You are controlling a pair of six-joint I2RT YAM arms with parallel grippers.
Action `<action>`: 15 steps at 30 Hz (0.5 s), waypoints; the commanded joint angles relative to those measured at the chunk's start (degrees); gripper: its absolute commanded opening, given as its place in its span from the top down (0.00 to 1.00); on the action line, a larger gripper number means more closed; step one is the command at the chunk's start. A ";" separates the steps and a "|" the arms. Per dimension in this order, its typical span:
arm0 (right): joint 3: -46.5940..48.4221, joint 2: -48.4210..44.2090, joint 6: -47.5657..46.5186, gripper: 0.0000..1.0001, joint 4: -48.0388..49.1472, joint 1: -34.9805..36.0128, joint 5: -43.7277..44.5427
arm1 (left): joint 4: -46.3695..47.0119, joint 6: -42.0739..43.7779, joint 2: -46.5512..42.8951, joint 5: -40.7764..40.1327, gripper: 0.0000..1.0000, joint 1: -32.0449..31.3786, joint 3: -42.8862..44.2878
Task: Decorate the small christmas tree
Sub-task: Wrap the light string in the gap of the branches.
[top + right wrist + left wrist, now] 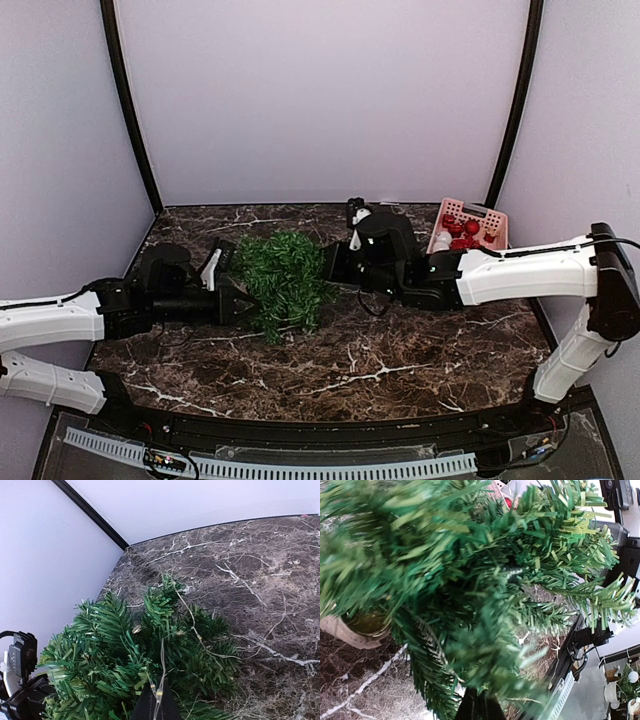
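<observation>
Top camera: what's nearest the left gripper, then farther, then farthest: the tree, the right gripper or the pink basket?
1. Tree: right against the left gripper.
2. Right gripper: on the tree's other side.
3. Pink basket: back right corner.

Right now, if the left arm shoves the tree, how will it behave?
Probably tips rather than slides: the tree looks top-heavy, with wide bushy branches over a small tan base. Branches likely flex on contact, being thin needle sprigs. Probably light for its size, being mostly airy foliage, so a nudge may shift it.
</observation>
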 commanded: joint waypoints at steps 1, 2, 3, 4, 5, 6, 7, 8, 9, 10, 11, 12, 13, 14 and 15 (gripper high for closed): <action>3.27 1.43 -0.92 1.00 4.08 0.98 -2.22 | 3.96 3.97 1.70 4.21 1.00 0.16 3.87; 3.69 1.53 -1.24 1.00 4.10 0.99 -2.22 | 4.17 4.20 2.44 4.42 1.00 0.13 4.57; 4.00 1.48 -1.36 1.00 4.06 1.06 -2.18 | 4.38 4.55 2.71 4.88 1.00 0.12 4.90; 4.41 1.46 -1.57 1.00 3.96 1.04 -2.03 | 4.98 4.71 3.42 5.15 1.00 0.12 5.44; 4.71 1.25 -1.80 1.00 3.73 1.08 -1.86 | 5.40 4.83 4.12 5.79 1.00 0.12 5.69; 5.05 1.06 -2.00 1.00 3.37 1.08 -1.61 | 6.16 4.85 4.47 6.45 1.00 0.14 6.27; 5.49 0.84 -2.12 1.00 2.99 1.08 -1.30 | 6.61 4.87 5.24 6.90 1.00 0.13 6.55; 5.83 0.65 -2.28 1.00 2.45 1.07 -1.00 | 7.54 4.76 5.61 7.81 1.00 0.12 7.15; 6.21 0.34 -2.44 1.00 1.97 1.04 -0.65 | 8.49 4.60 6.36 8.32 1.00 0.12 7.58; 6.44 0.09 -2.49 1.00 1.51 1.08 -0.35 | 9.09 4.28 6.74 9.26 1.00 0.12 7.77; 6.61 -0.28 -2.52 1.00 1.14 1.07 -0.02 | 10.44 3.96 7.37 9.75 1.00 0.12 8.03; 6.68 -0.59 -2.67 1.00 0.90 1.08 0.24 | 11.17 3.33 7.68 10.94 1.00 0.12 8.08; 6.82 -0.98 -2.68 1.00 0.53 1.07 0.62 | 12.46 3.00 8.24 11.47 1.00 0.12 8.19; 6.91 -1.22 -2.72 1.00 0.13 1.08 1.00 | 12.96 2.41 8.47 12.27 1.00 0.12 8.25; 6.91 -1.57 -2.74 1.00 -0.34 1.04 1.43 | 13.85 2.19 8.81 12.58 1.00 0.12 8.30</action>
